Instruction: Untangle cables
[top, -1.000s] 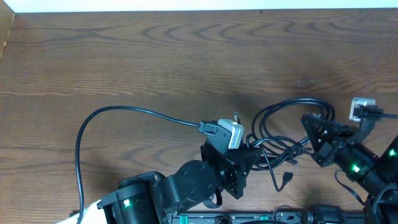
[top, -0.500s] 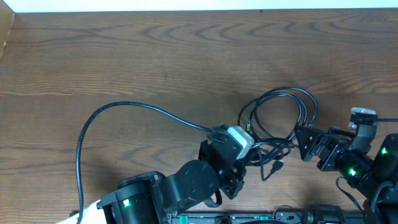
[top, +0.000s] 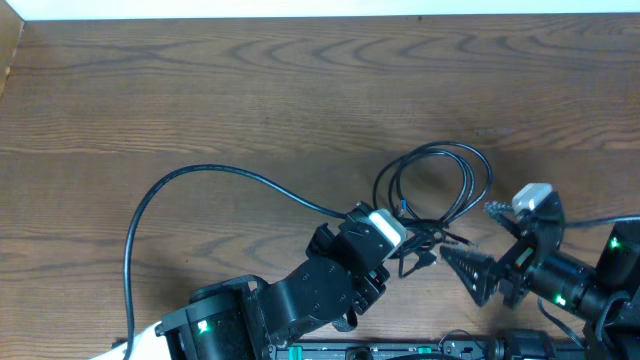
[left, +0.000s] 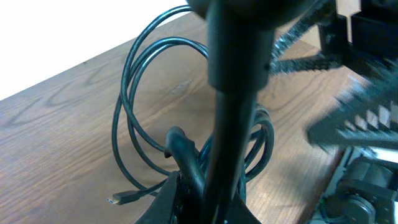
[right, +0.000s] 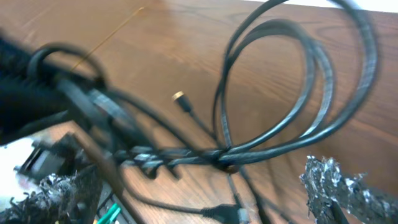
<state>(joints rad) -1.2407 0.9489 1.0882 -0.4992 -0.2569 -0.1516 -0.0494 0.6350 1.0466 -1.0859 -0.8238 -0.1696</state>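
Observation:
A tangle of black cables (top: 436, 186) lies right of centre, its loops hanging above the wooden table (top: 250, 90). One long cable (top: 135, 225) arcs out to the left. My left gripper (top: 408, 250) is shut on the bundle where the strands cross. In the left wrist view the cables (left: 138, 93) rise out of my left gripper (left: 208, 202), with a small plug (left: 121, 199) hanging beside it. My right gripper (top: 468, 234) stands open just right of the knot. In the right wrist view the knot (right: 227, 163) sits between the fingers (right: 342, 186) of my right gripper (right: 199, 199), and nothing is gripped.
A loose gold-tipped connector (right: 179, 96) and a black plug (right: 231, 214) hang in the air near the knot. The table's far edge runs beyond the cables, and its left edge (top: 12, 60) shows at the far left.
My right gripper has opened and swung left and toward the near edge, up to the knot. The loops have slid left, and my left gripper has shifted slightly left with the bundle.

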